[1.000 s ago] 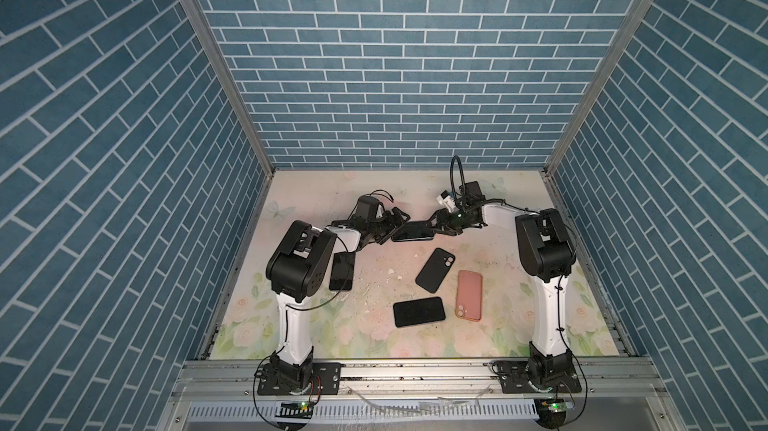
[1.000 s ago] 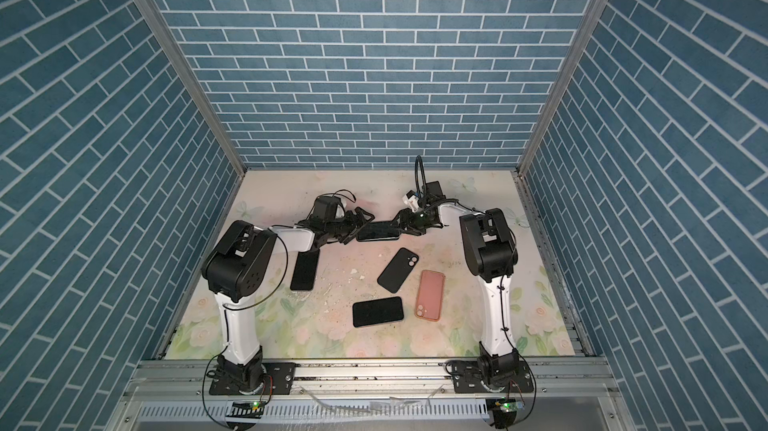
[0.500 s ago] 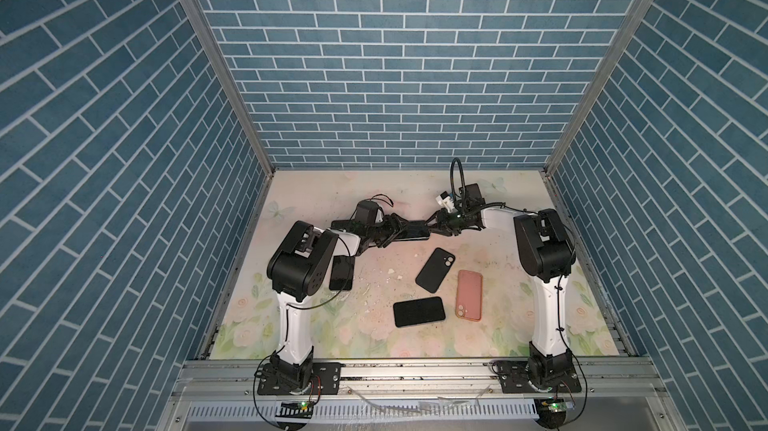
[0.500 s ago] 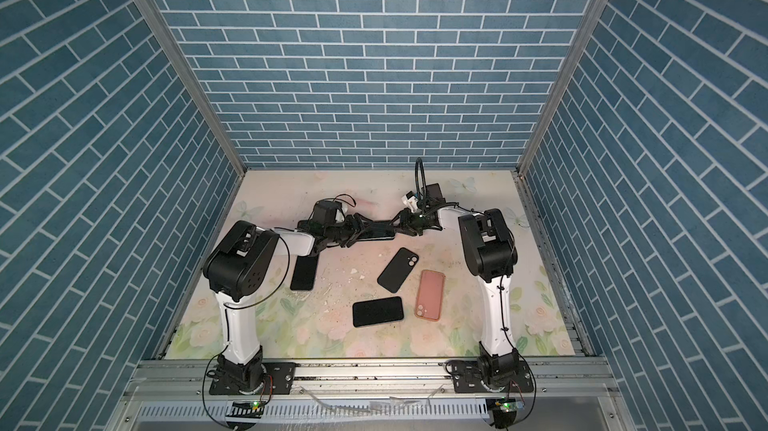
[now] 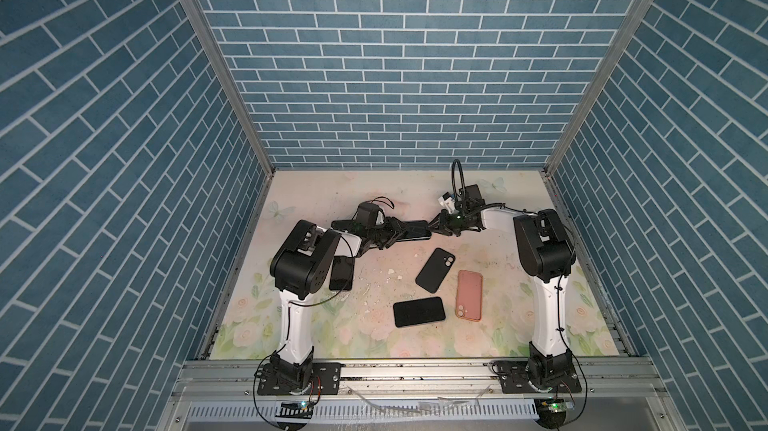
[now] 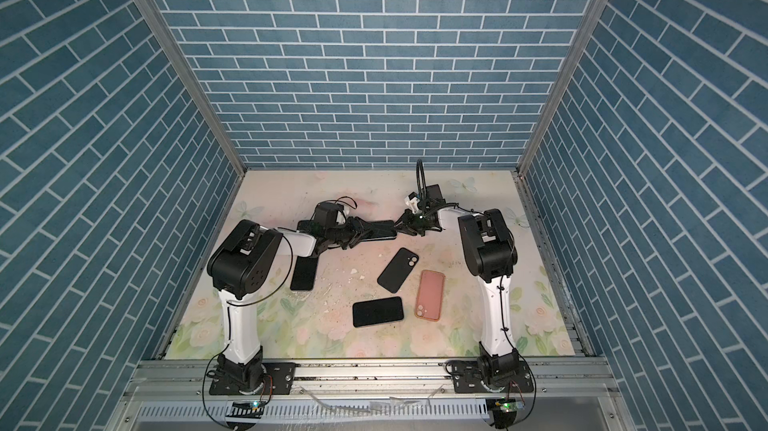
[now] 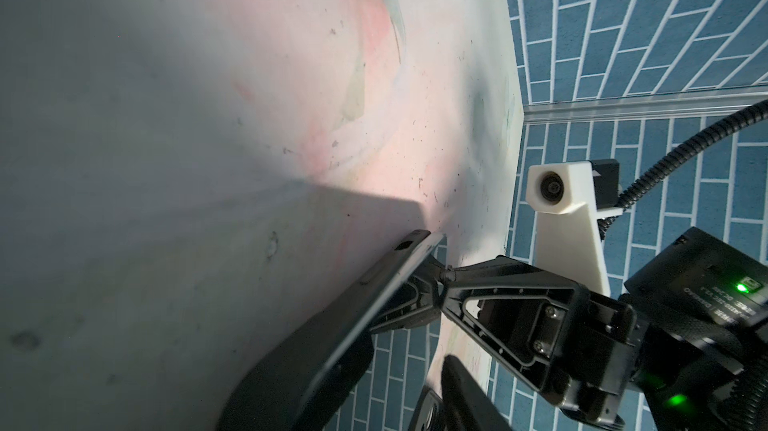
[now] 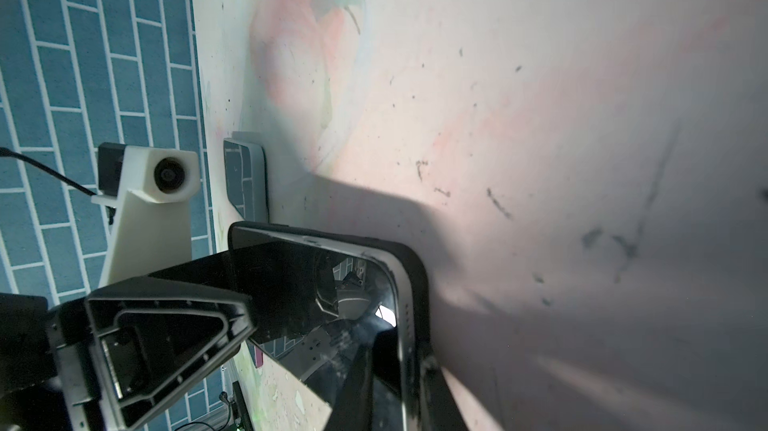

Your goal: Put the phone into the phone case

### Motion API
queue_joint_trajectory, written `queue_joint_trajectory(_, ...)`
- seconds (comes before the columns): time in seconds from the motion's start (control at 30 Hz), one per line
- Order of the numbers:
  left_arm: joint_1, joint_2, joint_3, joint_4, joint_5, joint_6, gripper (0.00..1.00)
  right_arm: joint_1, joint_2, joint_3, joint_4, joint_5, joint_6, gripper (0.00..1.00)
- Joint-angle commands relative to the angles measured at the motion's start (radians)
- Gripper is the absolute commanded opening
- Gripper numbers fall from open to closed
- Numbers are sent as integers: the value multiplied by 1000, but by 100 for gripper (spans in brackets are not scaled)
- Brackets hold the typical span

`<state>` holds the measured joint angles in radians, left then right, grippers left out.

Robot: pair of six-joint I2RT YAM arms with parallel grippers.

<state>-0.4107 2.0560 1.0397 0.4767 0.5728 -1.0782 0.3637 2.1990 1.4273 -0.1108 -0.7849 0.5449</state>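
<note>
A black phone [image 5: 415,230] [image 6: 380,230] is held low over the far middle of the mat, between my two grippers. In the right wrist view its glossy screen [image 8: 316,283] shows, with a black phone case [image 8: 417,279] wrapped round its edge and back. My right gripper [image 5: 434,230] [image 8: 401,366] is shut on the phone's right end. My left gripper [image 5: 397,234] [image 7: 403,356] straddles the left end. One of its fingers [image 7: 291,387] lies against the phone [image 7: 374,296], and the other finger [image 7: 465,395] stands apart with a gap showing.
On the floral mat [image 5: 498,325] lie a loose black case [image 5: 435,270], a pink case [image 5: 469,295] and a black phone [image 5: 419,311]. Another dark phone [image 5: 341,276] lies beneath the left arm, and one more [image 5: 343,225] behind the left wrist. Brick walls enclose three sides.
The left gripper's jaws have narrowed around the phone's left end. The right gripper's jaws have closed on its right end.
</note>
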Motion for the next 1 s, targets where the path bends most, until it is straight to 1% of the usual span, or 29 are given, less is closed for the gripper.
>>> queue_joint_trajectory(0.0, -30, 47, 2, -15, 21, -7, 52, 41, 20, -5, 10, -46, -8, 16)
queue_joint_trajectory(0.17, -31, 45, -7, 39, 31, -17, 45, 46, 21, -11, 19, -43, 2, 15)
queue_joint_trajectory(0.27, -34, 46, -16, 70, 39, -17, 37, 46, 19, -20, 29, -38, 11, 15)
queue_joint_trajectory(0.3, -33, 45, -19, 78, 39, -43, 35, 45, 16, -19, 28, -38, 12, 15)
queue_joint_trajectory(0.4, -33, 43, -34, 104, 41, -57, 26, 44, 5, -20, 30, -29, 16, 16)
queue_joint_trajectory(0.53, -32, 42, -57, 141, 42, -70, 21, 27, 1, -24, 57, -28, 48, 21)
queue_joint_trajectory(0.6, -30, 41, -73, 168, 42, -77, 19, 11, -38, -28, 80, -33, 75, 24)
queue_joint_trajectory(0.67, -24, 39, -86, 192, 45, -83, 18, -15, -68, -36, 103, -32, 94, 30)
queue_joint_trajectory(0.77, -16, 30, -91, 195, 55, -74, 16, -56, -147, -41, 105, -8, 90, 37)
queue_joint_trajectory(0.93, -2, -16, -61, 141, 68, -30, 15, -126, -295, -55, 77, 51, 53, 43)
queue_joint_trajectory(0.97, -3, -31, -43, 109, 71, 16, 15, -140, -328, -64, 64, 79, 41, 43)
